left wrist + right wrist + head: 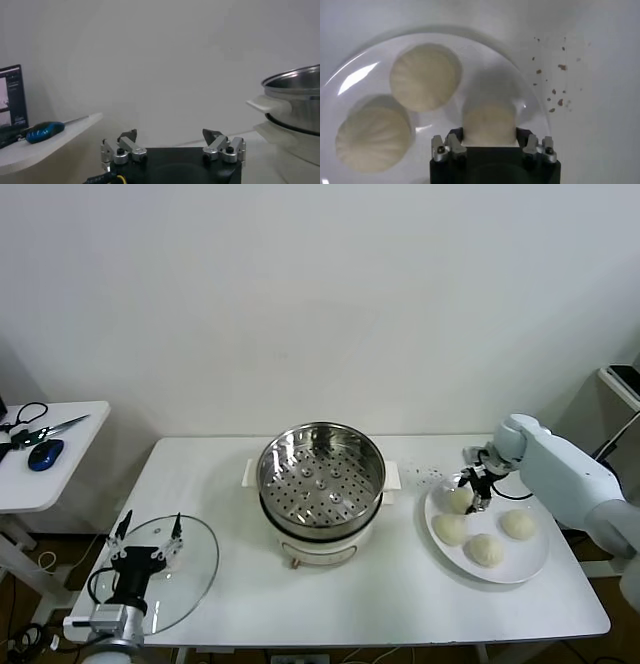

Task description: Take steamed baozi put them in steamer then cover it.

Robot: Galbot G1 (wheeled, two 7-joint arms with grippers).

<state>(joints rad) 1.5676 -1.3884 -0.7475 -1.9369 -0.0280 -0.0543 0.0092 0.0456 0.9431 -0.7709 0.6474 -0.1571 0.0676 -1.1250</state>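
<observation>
On the table's right side: a white plate point(520, 565) holds all four steamed baozi point(485, 549), set close together.
Baozi look: smooth, domed, cream-white point(425, 76); faint pleat lines show in the right wrist view.
Right gripper point(472, 491): down on the plate, its fingers point(454, 141) set on either side of the baozi point(489, 124) nearest the steamer; jaws narrowed around it, the bun resting on the plate.
Steamer point(321, 474): mid-table, shiny steel basket on a white base; its perforated floor is bare.
Cover point(165, 569): clear glass, lying flat at the table's front left corner.
Left gripper point(147, 535): above the cover, fingers point(126, 145) spread wide, holding nothing.
Crumbs point(555, 90): dark specks on the table beside the plate.
</observation>
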